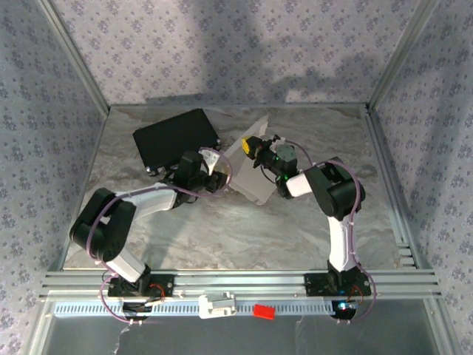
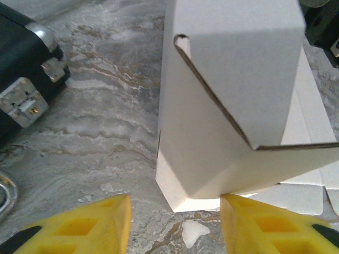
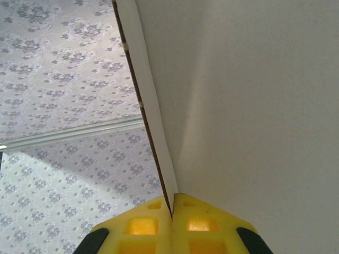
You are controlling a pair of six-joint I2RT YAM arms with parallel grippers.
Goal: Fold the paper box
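Note:
The paper box [image 1: 255, 181] is a white cardboard sheet, partly folded, standing up from the table in the middle. My right gripper [image 1: 251, 148] is shut on its upper edge; in the right wrist view the yellow fingers [image 3: 171, 211] pinch a thin white panel [image 3: 254, 106]. My left gripper [image 1: 214, 176] is at the box's left side. Its yellow fingers [image 2: 175, 222] are open, low over the table, with the box's folded lower corner [image 2: 196, 180] just ahead of the gap. The right fingertip [image 2: 249, 211] is close under the box's edge.
A black rectangular case [image 1: 176, 137] lies at the back left, its metal latch [image 2: 26, 100] close to my left gripper. Flat flaps of the sheet [image 2: 307, 190] spread on the marble table [image 1: 222, 229] to the right. Patterned walls enclose the table.

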